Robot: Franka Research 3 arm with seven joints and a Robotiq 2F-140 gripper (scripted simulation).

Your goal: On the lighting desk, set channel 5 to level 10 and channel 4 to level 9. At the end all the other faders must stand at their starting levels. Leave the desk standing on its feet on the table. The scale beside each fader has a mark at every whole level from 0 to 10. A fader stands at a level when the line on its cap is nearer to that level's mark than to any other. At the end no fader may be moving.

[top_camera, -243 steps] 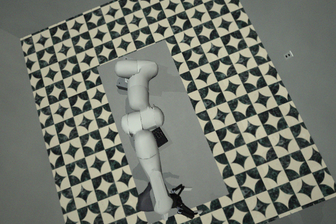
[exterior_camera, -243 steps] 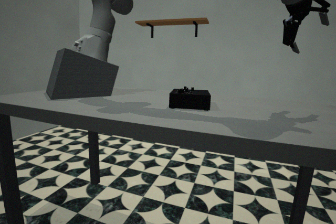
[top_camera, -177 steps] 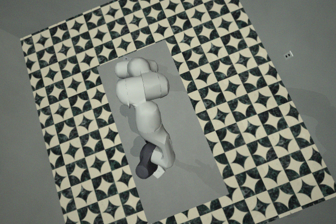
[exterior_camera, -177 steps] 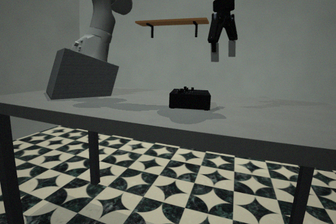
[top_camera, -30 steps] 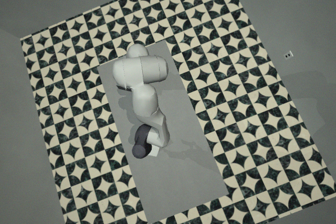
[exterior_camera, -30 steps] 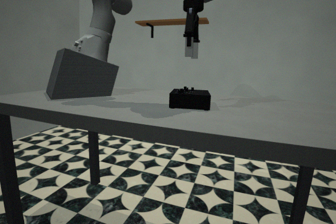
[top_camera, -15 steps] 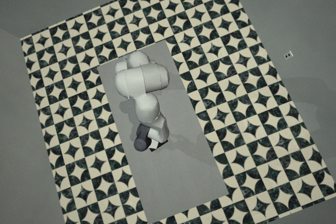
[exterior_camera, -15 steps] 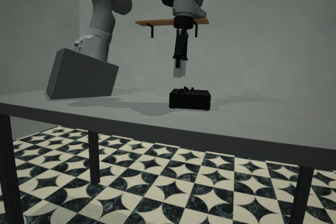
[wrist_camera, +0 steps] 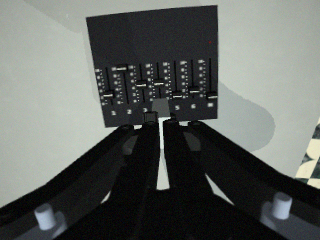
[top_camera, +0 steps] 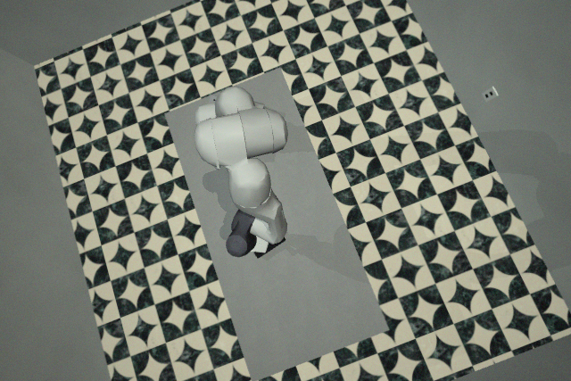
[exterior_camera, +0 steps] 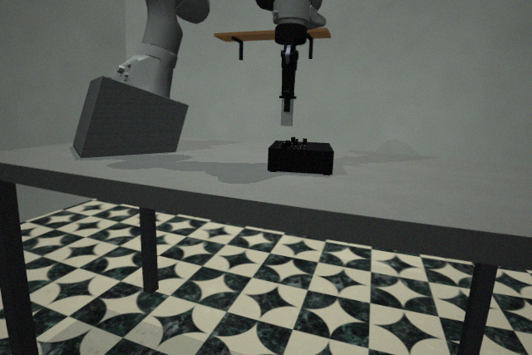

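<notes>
Gripper (exterior_camera: 286,119) closed tight, holding nothing, hanging above lighting desk (exterior_camera: 300,157). Desk upright on table (exterior_camera: 386,188), mid-table. Fingertips over channel 4 label area.

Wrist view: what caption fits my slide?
Shut, empty gripper hovers above the lighting desk and its seven faders.
</notes>
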